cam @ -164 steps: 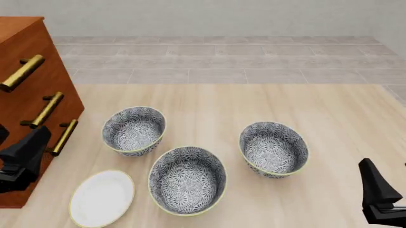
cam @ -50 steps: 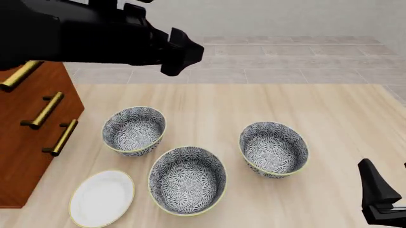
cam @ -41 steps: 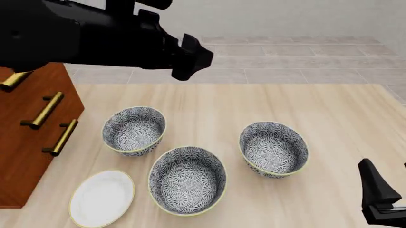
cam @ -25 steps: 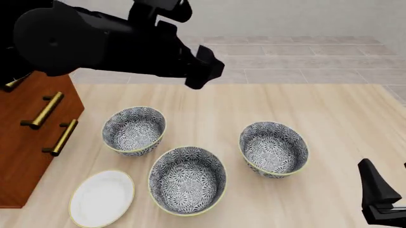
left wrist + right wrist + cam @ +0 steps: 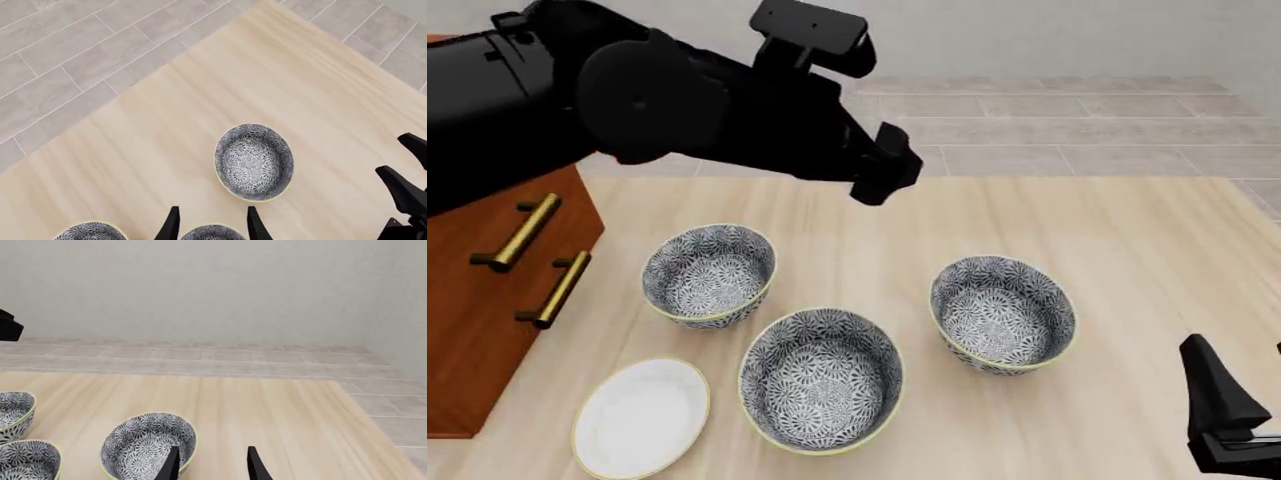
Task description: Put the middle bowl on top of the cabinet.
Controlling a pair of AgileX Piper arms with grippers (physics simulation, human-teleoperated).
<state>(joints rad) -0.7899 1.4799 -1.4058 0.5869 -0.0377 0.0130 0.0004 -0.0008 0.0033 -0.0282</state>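
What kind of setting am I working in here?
Likely a simulated home dining or kitchen corner: a light wooden table on grey floor tiles, set with patterned bowls and a white plate beside a wooden cabinet.

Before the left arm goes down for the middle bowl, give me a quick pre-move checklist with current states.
1. Left gripper empty, jaws apart in its wrist view: ok.
2. Middle bowl upright, nothing inside: ok.
3. Left gripper over the middle bowl: not ok; it hangs farther back, above bare table.
4. Right gripper away from the bowls: ok.
5. Cabinet top free for placing: cannot tell; the left arm hides it.
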